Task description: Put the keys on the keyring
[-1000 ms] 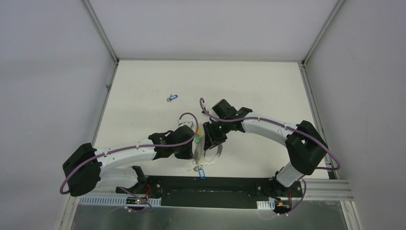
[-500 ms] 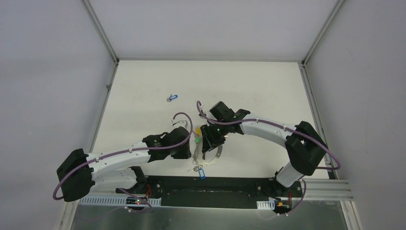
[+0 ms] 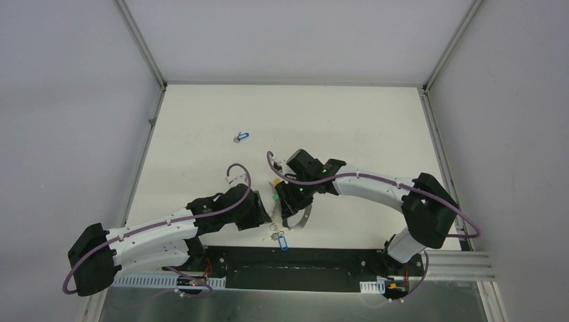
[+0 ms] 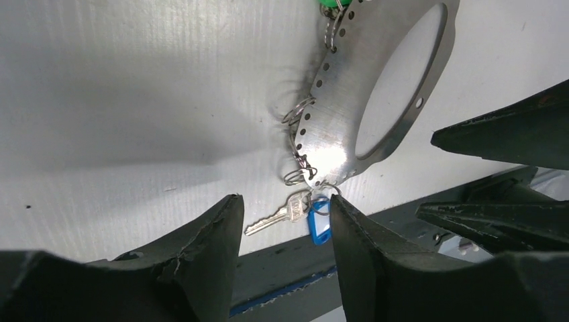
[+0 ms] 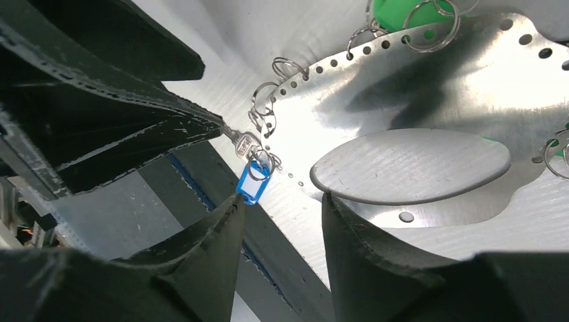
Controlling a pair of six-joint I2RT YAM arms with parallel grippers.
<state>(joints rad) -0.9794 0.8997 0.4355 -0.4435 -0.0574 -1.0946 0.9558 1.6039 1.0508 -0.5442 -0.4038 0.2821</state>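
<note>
The keyring (image 3: pixel 303 219) is a shiny flat metal ring with holes along its rim and small split rings, lying near the table's front edge. It shows in the upper right of the left wrist view (image 4: pixel 376 100) and fills the right wrist view (image 5: pixel 436 100). A silver key (image 4: pixel 275 216) with a blue tag (image 4: pixel 319 227) hangs from its rim; the tag also shows in the right wrist view (image 5: pixel 253 182) and the top view (image 3: pixel 282 240). A green tag (image 5: pixel 402 10) hangs at the far rim. A loose blue-tagged key (image 3: pixel 241 137) lies far back. My left gripper (image 4: pixel 282 204) is open, just left of the ring. My right gripper (image 5: pixel 282 198) is open over the ring.
The black base rail (image 3: pixel 302 258) runs along the table's front edge, just nearer me than the blue tag. A yellow tag (image 3: pixel 277 182) sits by the right gripper. Grey walls enclose the white table (image 3: pixel 349 121) on three sides.
My left arm has drawn back to the left and toward the near edge, its fingertips staying by the ring. My right gripper has barely shifted over the ring.
</note>
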